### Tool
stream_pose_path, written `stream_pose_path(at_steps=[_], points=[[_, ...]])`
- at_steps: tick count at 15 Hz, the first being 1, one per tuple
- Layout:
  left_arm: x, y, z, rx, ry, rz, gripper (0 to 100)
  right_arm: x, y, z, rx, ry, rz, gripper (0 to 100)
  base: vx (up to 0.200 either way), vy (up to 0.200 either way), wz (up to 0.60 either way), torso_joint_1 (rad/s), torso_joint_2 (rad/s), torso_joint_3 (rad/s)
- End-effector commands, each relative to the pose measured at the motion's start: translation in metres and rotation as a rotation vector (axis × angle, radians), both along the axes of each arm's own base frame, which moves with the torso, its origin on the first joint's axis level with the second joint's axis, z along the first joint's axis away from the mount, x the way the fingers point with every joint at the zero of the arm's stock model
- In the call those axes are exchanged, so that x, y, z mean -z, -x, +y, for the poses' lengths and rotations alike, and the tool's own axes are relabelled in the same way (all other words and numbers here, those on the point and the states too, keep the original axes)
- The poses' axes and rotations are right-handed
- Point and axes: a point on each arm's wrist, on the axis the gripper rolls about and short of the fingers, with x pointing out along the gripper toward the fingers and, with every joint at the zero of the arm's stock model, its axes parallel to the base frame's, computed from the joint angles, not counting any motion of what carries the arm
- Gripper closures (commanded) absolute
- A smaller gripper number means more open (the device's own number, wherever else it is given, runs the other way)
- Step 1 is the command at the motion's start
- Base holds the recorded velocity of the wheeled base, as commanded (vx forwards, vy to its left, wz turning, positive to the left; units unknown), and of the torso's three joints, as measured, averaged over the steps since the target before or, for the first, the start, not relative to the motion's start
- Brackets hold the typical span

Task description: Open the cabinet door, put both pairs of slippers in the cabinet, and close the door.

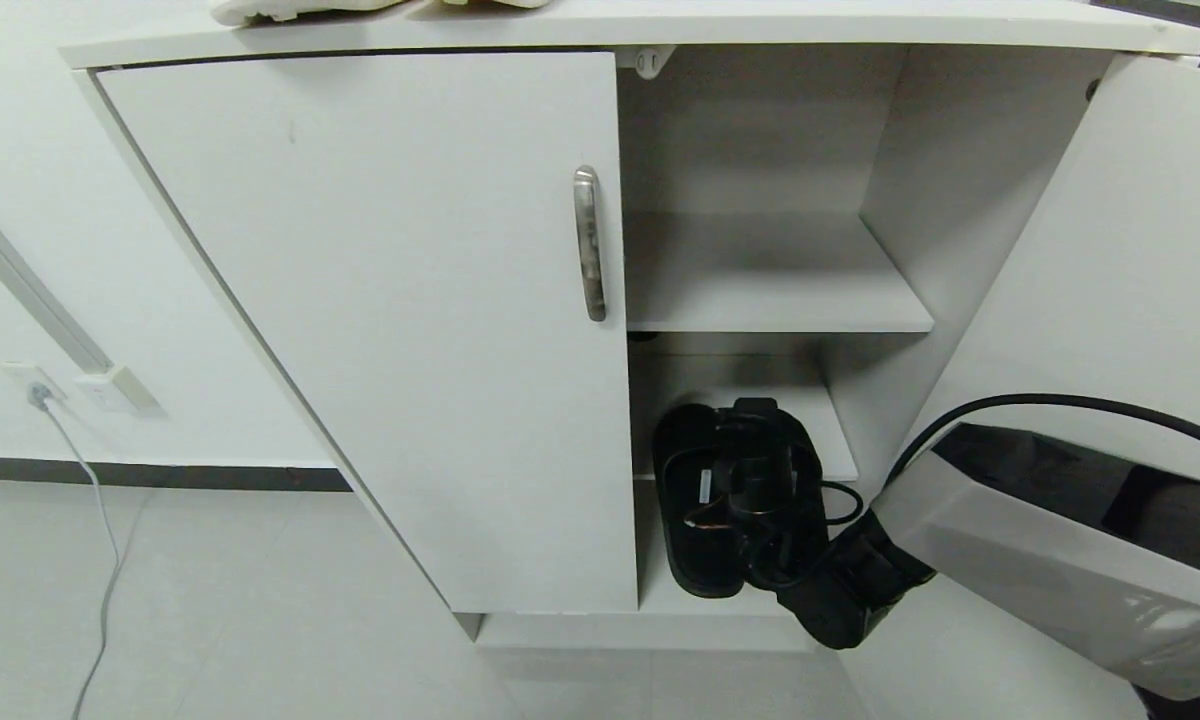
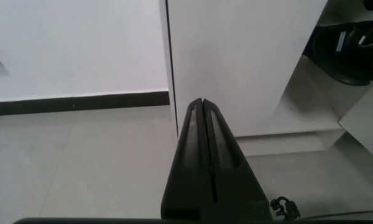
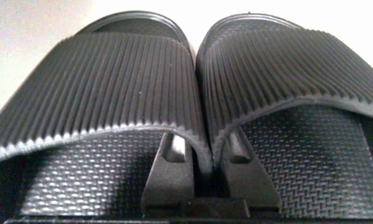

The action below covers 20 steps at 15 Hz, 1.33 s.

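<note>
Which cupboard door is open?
The right door, swung outward beside the black slippers; the left door, with the metal handle, is shut.

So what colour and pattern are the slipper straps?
Black, finely ribbed straps; the right wrist view shows it best.

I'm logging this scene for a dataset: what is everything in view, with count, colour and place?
cabinet: one, white, against the wall
left door: one, white, shut
handle: one, metal, on the left door's free edge
right door: one, white, swung open
shelves: two, white, in the open half
black slippers: one pair, side by side in the right gripper, in front of the lower shelf's edge
pale things: cream, on the cabinet top, cut off at the edge; count unclear
socket: one, white, low on the wall left of the cabinet
cable: one, grey, from the socket down to the floor
left gripper: black, shut, over the floor before the left door
right gripper: black, shut on the black slippers' inner strap edges
</note>
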Motion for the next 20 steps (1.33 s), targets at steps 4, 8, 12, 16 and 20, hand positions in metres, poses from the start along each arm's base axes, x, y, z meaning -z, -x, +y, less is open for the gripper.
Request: stream_pose_path(at_steps=[4,8,12,16,20], points=[[0.0,0.0,0.0,0.0,0.001,0.0,100,0.004,-0.018,0.003,-0.038,0.013,0.01,100,0.0,0.0,0.0,0.0,0.0,0.0],[0.0,0.0,0.0,0.0,0.001,0.0,100,-0.005,-0.049,0.007,-0.008,0.013,0.006,100,0.0,0.0,0.0,0.0,0.0,0.0],[0.0,0.0,0.0,-0.001,0.002,0.0,100,-0.009,-0.072,0.007,0.027,0.003,-0.011,100,0.0,0.0,0.0,0.0,0.0,0.0],[0.0,0.0,0.0,-0.001,0.002,0.0,100,-0.022,-0.081,0.002,0.034,0.025,-0.039,100,0.0,0.0,0.0,0.0,0.0,0.0],[0.0,0.0,0.0,-0.001,0.004,0.0,100,-0.03,-0.089,-0.004,0.044,0.027,-0.057,100,0.0,0.0,0.0,0.0,0.0,0.0]])
